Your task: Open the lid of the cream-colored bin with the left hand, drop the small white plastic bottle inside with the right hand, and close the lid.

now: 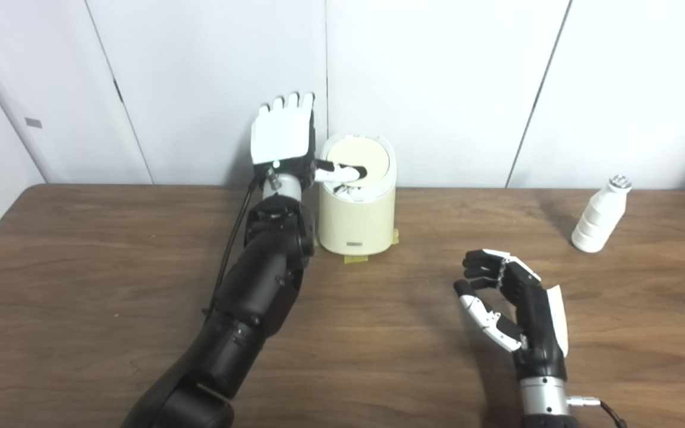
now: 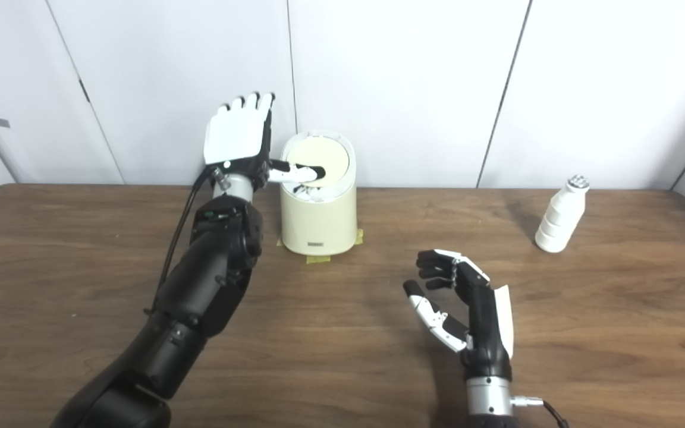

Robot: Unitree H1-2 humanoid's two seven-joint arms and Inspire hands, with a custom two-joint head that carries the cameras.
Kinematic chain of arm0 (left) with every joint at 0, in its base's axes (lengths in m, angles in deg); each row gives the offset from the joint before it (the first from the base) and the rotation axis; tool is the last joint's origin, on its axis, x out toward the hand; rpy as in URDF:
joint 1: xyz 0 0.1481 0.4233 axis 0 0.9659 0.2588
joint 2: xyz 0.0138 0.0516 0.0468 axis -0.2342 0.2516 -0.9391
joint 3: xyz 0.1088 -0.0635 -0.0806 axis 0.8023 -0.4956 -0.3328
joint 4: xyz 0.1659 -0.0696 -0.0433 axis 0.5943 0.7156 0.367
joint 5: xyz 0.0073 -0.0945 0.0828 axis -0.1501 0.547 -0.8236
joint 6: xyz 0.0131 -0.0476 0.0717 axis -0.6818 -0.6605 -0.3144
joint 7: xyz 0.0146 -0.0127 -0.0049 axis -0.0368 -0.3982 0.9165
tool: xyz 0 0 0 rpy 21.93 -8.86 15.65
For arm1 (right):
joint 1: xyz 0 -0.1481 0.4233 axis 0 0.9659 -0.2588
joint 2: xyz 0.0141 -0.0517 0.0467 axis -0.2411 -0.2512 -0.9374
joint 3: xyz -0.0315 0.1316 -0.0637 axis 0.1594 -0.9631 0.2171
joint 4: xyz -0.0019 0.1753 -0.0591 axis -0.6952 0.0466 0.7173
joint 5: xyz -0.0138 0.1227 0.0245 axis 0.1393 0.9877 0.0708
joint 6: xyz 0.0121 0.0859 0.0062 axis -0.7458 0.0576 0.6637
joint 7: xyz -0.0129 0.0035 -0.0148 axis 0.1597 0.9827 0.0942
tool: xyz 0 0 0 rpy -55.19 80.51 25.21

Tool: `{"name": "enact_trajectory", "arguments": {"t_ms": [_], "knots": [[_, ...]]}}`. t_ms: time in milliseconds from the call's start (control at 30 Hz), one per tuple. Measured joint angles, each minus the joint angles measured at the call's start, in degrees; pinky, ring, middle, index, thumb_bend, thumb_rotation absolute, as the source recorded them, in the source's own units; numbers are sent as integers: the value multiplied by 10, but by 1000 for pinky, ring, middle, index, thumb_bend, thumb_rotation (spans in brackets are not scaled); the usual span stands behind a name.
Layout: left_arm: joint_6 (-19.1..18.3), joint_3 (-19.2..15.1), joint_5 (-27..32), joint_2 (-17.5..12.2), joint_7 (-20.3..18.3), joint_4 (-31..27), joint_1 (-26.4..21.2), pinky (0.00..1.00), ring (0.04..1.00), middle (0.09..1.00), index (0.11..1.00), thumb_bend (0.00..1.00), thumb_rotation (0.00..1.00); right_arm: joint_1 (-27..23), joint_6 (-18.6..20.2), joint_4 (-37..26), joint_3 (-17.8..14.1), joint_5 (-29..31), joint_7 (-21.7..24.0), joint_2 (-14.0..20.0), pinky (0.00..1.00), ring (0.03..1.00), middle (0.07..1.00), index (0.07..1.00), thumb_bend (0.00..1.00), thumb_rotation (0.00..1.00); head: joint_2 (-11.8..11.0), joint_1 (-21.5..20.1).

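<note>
— Left hand (image 1: 283,134)?
— Raised flat beside the bin (image 1: 357,202), fingers straight up and spread, thumb reaching across the lid (image 1: 358,157). Gripping nothing. Lid tilted, white stuff visible in the gap beneath.
— Right hand (image 1: 512,306)?
— Hovering low over the counter (image 1: 81,285), fingers half curled, thumb apart, empty.
— Bottle (image 1: 601,215)?
— Upright near the counter's far right edge, well apart from both hands and the bin.

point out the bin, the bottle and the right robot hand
bin (image 1: 357,223), left eye view, front wall of its body
bottle (image 1: 598,220), left eye view, middle of its ribbed side
right robot hand (image 2: 476,309), right eye view, middle of the palm
</note>
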Motion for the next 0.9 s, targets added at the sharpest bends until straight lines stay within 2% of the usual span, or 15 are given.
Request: {"name": "enact_trajectory", "arguments": {"t_ms": [367, 467, 500, 533, 567, 600, 633, 733, 900], "knots": [[1, 13, -1, -10, -2, 0, -4, 1000, 1000, 1000, 1000, 1000, 109, -1, -1, 1, 0, -1, -1, -1, 527, 598, 620, 615, 252, 281, -2, 2], [1, 16, -3, -13, -10, -4, -4, 1000, 1000, 1000, 1000, 1000, 163, -1, -1, 1, 0, -2, -1, -1, 527, 599, 618, 614, 255, 280, -2, 2], [1, 17, -3, -14, -14, -7, -3, 1000, 1000, 1000, 1000, 997, 223, -1, -1, 1, 0, -2, -2, -1, 525, 598, 618, 614, 256, 273, -2, 3], [1, 17, -1, -15, -13, -8, -2, 1000, 1000, 1000, 1000, 874, 553, -1, -1, 1, 0, -2, -2, -1, 525, 599, 619, 616, 255, 264, -3, 3], [1, 17, 1, -16, -11, -9, -1, 1000, 1000, 1000, 1000, 832, 665, -1, -1, 1, 0, -2, -2, -1, 525, 600, 620, 617, 255, 260, -3, 3], [1, 17, 4, -16, -7, -9, 1, 1000, 1000, 1000, 1000, 788, 829, -1, -1, 1, 0, -2, -2, -1, 526, 600, 621, 618, 256, 266, -3, 3], [1, 15, 8, -17, -4, -10, 4, 1000, 1000, 1000, 997, 758, 930, -1, -1, 1, 0, -2, -2, -1, 527, 600, 621, 618, 258, 269, -3, 3], [1, 6, 20, -16, -9, -16, 17, 1000, 1000, 1000, 997, 750, 995, -1, -1, 2, 0, 0, -2, -1, 527, 598, 619, 616, 263, 269, -4, 4], [0, -7, 28, -17, -19, -23, 24, 1000, 1000, 1000, 1000, 733, 1000, -2, -1, 3, 0, 2, -2, -1, 529, 601, 620, 618, 261, 271, -4, 4]]}}
